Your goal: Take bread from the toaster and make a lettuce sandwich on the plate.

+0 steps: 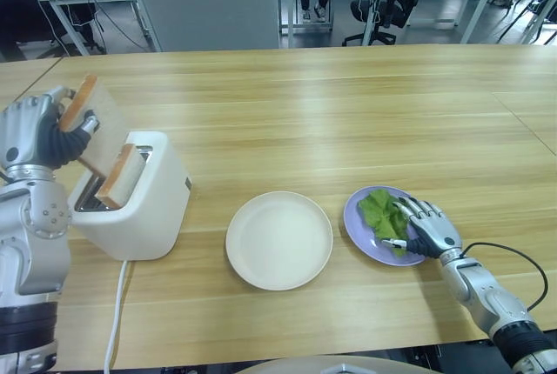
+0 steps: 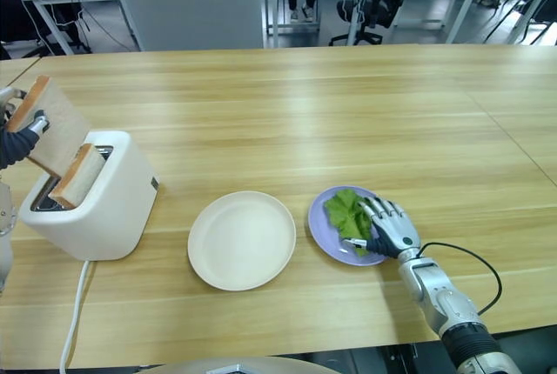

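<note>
My left robot hand (image 1: pixel 39 130) is closed around a bread slice (image 1: pixel 97 129), gripping its upper edge and holding it tilted just above the white toaster (image 1: pixel 144 217), the slice's lower corner near the slot. A second slice (image 1: pixel 120 178) stands in the toaster slot, leaning. The toaster sits on the bench (image 1: pixel 331 113) at about 9 o'clock from the white plate (image 1: pixel 278 239), with its cord (image 1: pixel 113 313) trailing toward 6 o'clock. The white plate is bare. Just beside it, at 3 o'clock, is a purple plate (image 1: pixel 353 224) carrying the lettuce (image 1: pixel 376 209). My right robot hand (image 1: pixel 428 230) lies on that purple plate, resting on the lettuce from the 4 o'clock side; it has not gripped the leaf and just lies open over it.
</note>
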